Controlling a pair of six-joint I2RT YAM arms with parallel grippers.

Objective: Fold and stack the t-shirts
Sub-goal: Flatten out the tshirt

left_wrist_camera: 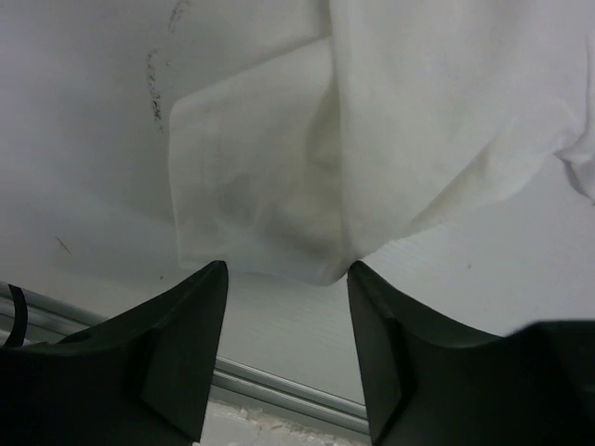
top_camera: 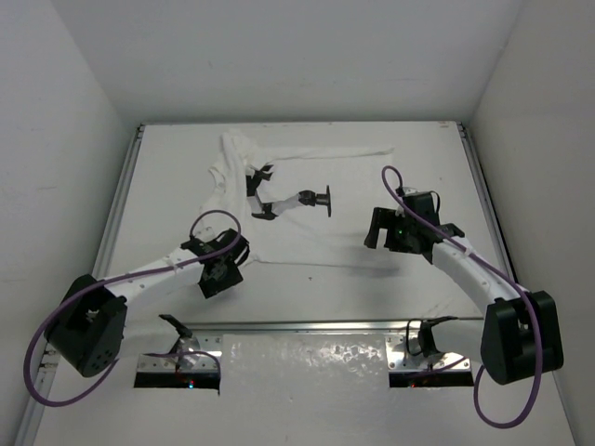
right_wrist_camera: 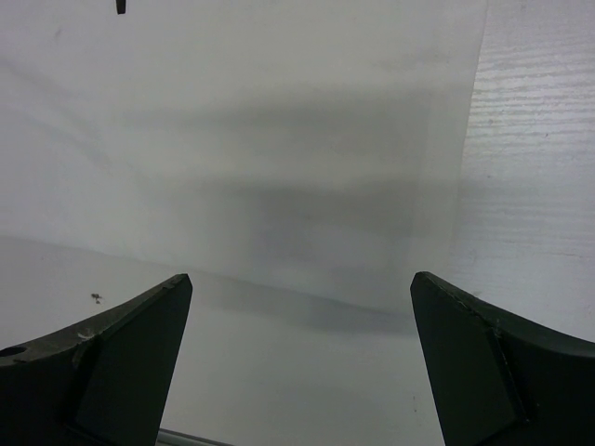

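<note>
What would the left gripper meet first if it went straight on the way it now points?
The white t-shirt: its near edge lies just beyond the left gripper, though depth is unclear.

We see a flat white rigid tabletop (top_camera: 418, 158) boxed in by plain white walls (top_camera: 297, 56) at the back and both sides. Silvery metal rails (top_camera: 120, 200) run along its edges, under soft, even light.

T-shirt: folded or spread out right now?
Spread, not folded. The t-shirt lies open across the table, black mark showing, one edge rumpled; one corner is doubled over just ahead of the left tool.
</note>
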